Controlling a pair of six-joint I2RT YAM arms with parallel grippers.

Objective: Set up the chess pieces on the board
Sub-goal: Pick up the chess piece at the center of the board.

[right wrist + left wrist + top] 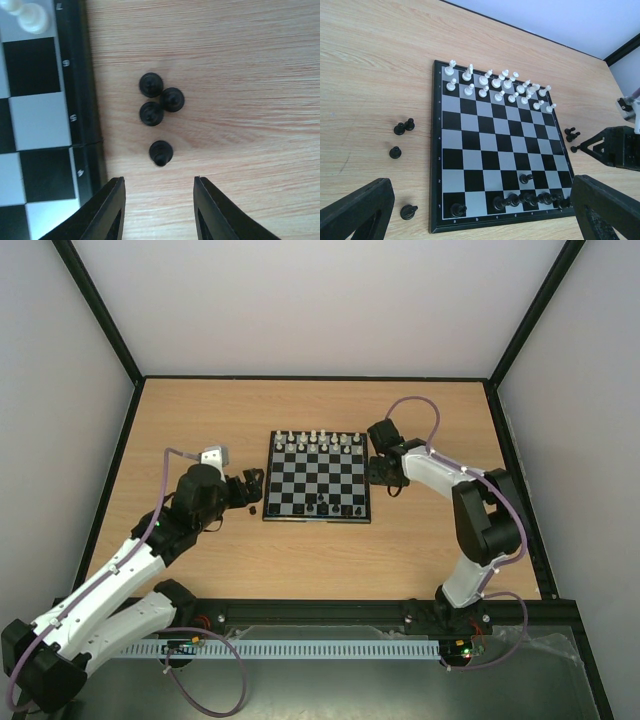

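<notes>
The board [318, 477] lies mid-table. Its near row holds several black chess pieces [530, 198], with one black pawn [525, 177] a row ahead. Loose black pieces lie on the table left of the board [404, 127], [395, 152], [408, 212] and right of it [571, 134]. My left gripper [481, 192] is open and empty, high above the table just left of the board. My right gripper [158, 180] is open and empty, just short of a black pawn [160, 152], with three more black pieces [151, 113] clustered beyond. It hovers at the board's right edge [385, 475].
White pieces [318, 441] fill the board's two far rows [495, 85]. The board's dark border [75, 100] runs close beside the right gripper's left finger [107, 210]. Black frame posts and pale walls enclose the wooden table [200, 420].
</notes>
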